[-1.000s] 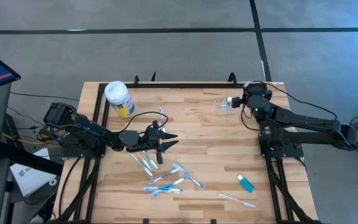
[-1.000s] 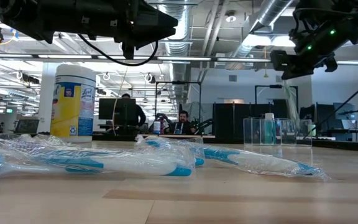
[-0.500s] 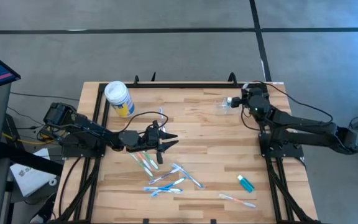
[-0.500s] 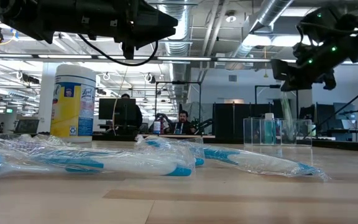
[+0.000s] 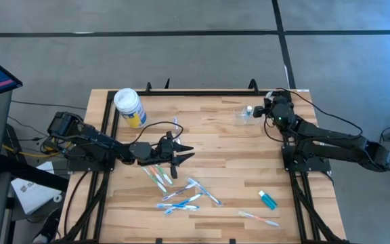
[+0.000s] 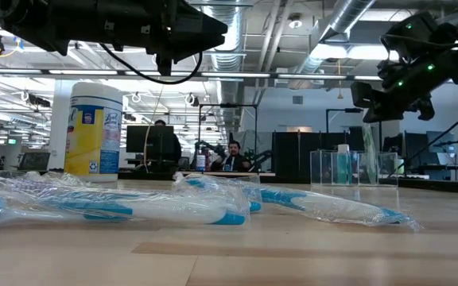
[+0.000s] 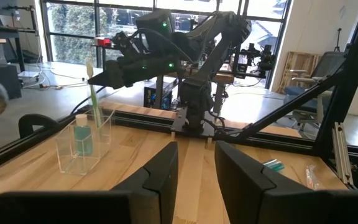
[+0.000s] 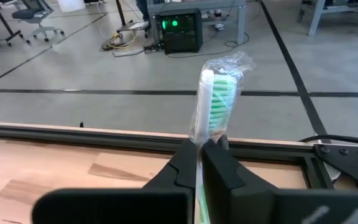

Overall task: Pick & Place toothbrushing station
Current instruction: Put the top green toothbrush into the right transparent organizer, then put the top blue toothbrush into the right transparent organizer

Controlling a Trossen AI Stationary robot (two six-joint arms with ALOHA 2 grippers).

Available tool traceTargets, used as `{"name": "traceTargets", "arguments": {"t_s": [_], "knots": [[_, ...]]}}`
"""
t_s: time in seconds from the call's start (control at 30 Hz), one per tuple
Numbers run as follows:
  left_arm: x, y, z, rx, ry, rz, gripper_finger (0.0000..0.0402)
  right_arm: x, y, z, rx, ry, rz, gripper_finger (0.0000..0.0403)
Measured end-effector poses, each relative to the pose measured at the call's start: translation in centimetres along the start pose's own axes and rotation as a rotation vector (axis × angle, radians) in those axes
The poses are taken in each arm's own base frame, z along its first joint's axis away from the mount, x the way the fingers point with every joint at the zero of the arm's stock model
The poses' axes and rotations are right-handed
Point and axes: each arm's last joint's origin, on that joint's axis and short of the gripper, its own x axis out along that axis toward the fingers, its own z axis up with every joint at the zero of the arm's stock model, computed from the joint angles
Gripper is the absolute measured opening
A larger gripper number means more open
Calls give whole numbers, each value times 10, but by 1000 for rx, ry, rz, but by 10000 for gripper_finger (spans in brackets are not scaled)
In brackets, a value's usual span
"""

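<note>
The toothbrushing station, a small clear plastic holder with a teal bottle inside, stands at the far right of the table. My right gripper hovers just above it, shut on a wrapped toothbrush with green bristles. My left gripper is open at mid-table, level and above the wood, with nothing between its fingers. Several wrapped toothbrushes lie flat on the table near it. My right gripper pinches the wrapped toothbrush between its two fingers just below the bristle head. The fingers come roughly level from the table's right side and lie across the brush. The brush stands upright, head up, and its handle reaches down into the clear station.
A white-lidded yellow-and-blue canister stands at the far left corner. More wrapped toothbrushes lie toward the near edge, one at the near right. A teal item lies beside it. A black frame rail borders the far edge.
My right gripper has sunk a little toward the station and rolled slightly, still shut on the toothbrush, which has come down with it and stays upright.
</note>
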Motion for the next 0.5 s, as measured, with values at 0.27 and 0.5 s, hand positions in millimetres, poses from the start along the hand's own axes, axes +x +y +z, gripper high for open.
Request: {"name": "traceTargets", "arguments": {"t_s": [0.27, 0.5], "knots": [[0, 0, 0, 0, 0, 0, 100, 0, 0, -1, -4, 5, 1, 47], [0, 0, 0, 0, 1, 0, 100, 0, 0, -1, 10, 8, -1, 77]]}}
